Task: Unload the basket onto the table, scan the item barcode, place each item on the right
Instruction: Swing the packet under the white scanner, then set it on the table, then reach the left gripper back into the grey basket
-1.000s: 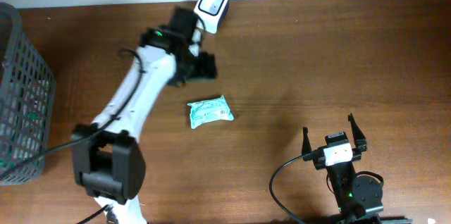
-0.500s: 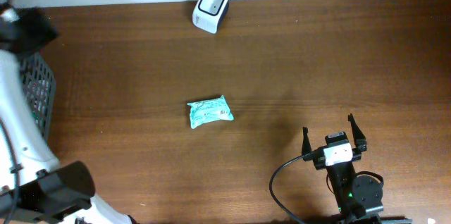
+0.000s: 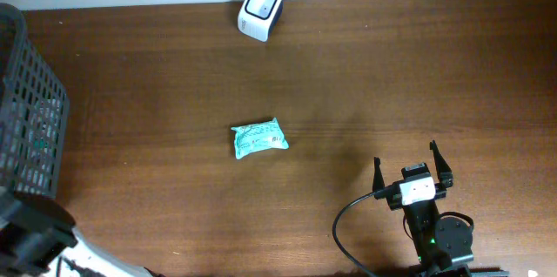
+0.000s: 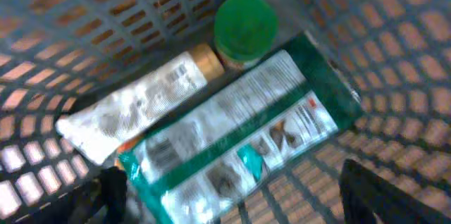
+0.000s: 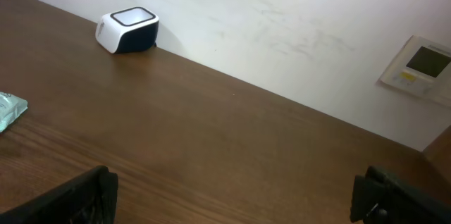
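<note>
The left end effector (image 4: 232, 185) hangs over the inside of the basket (image 3: 30, 129), which stands at the worktop's (image 3: 392, 77) left edge. Its fingers (image 4: 109, 192) stand wide apart at the lower corners of the wrist view, and nothing is between them. Below it in the basket lie three items: a green-and-white pouch (image 4: 239, 136) set on a slant, a white tube (image 4: 134, 104) just beside the pouch's upper left side, and a jar (image 4: 244, 27) with a green lid at the pouch's top end. The picture is blurred, so no print can be read.

The right end effector (image 3: 413, 171) sits low near the worktop's front right, fully spread and empty, well apart from everything else.

A teal packet (image 3: 258, 138) lies flat near the middle of the worktop. The scanner (image 3: 261, 9), white with a dark window, stands at the far edge against the wall, straight behind the packet. A pale panel (image 5: 423, 65) hangs on the wall.
</note>
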Available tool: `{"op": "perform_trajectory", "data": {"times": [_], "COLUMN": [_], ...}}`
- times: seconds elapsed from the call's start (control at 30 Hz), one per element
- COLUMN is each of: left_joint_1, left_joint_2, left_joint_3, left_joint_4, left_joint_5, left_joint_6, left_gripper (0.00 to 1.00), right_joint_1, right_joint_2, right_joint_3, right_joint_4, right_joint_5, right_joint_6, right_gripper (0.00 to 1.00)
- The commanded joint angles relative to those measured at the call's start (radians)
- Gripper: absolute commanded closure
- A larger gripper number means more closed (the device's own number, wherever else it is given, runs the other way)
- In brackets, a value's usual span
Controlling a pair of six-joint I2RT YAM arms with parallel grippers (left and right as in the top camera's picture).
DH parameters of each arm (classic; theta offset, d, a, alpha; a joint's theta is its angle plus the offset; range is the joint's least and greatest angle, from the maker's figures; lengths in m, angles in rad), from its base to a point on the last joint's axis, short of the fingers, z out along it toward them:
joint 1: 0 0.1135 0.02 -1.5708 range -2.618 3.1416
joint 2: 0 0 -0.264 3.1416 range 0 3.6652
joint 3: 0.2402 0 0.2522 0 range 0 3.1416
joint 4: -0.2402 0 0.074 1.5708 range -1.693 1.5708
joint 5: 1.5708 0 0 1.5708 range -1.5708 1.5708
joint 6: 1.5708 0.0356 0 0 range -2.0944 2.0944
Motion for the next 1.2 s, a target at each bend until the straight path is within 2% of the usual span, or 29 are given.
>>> {"op": "perform_trajectory", "data": {"times": [0.0,0.23,0.47,0.83,0.9,0.97,1.07,1.17], "left_joint_1": [0.008,0.008,-0.011,-0.015,-0.017,-0.018,-0.018,-0.019], "left_joint_2": [0.089,0.199,0.305,0.414,0.427,0.429,0.429,0.429], "left_joint_3": [0.009,0.009,0.009,0.009,0.009,0.009,0.009,0.009], "left_joint_4": [0.068,0.238,0.415,0.490,0.502,0.515,0.526,0.527], "left_joint_5": [-0.060,-0.111,-0.106,-0.100,-0.100,-0.100,-0.100,-0.099], "left_joint_6": [0.030,0.034,0.119,0.119,0.119,0.119,0.119,0.119], "left_gripper": [0.09,0.11,0.10,0.11,0.14,0.23,0.28,0.43], "right_joint_1": [0.006,0.006,0.006,0.006,0.006,0.006,0.006,0.006], "right_joint_2": [-0.003,-0.003,-0.003,-0.003,-0.003,-0.003,-0.003,-0.003], "right_joint_3": [-0.005,-0.005,-0.005,-0.005,-0.005,-0.005,-0.005,-0.005], "right_joint_4": [-0.009,-0.009,-0.009,-0.009,-0.009,-0.009,-0.009,-0.009], "right_joint_5": [-0.002,-0.002,-0.002,-0.002,-0.002,-0.002,-0.002,-0.002], "right_joint_6": [-0.003,-0.003,-0.003,-0.003,-0.003,-0.003,-0.003,-0.003], "right_gripper": [0.01,0.01,0.02,0.01,0.01,0.01,0.02,0.01]}}
